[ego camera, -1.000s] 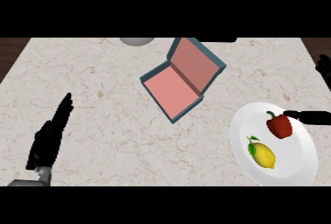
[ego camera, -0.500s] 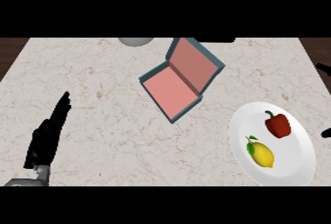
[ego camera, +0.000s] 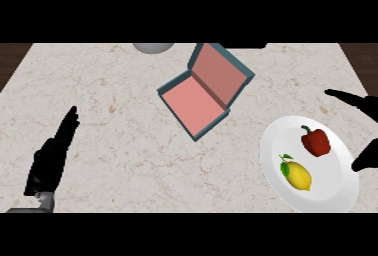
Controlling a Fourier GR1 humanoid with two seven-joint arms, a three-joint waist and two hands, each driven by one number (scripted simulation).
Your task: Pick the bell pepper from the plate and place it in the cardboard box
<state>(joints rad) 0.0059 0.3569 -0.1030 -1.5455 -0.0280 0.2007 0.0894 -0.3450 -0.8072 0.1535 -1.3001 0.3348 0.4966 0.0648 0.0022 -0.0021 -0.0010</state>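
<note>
A red bell pepper lies on the upper part of a white plate at the right, beside a yellow lemon. The box, teal outside and pink inside, lies open at the counter's middle top, its lid tilted back. My right hand shows at the right edge, open. One dark finger stretches above the plate and another part sits by the plate's right rim, neither touching the pepper. My left hand rests open at the left, fingers pointing up.
A grey round object sits at the counter's far edge, left of the box. Marble counter spreads between the left hand and the box. Dark floor shows past the counter's upper corners.
The right hand, near the pepper a second ago, slid off to the right and now shows again at the right edge, spread on both sides of the plate's rim. The left hand stayed put.
</note>
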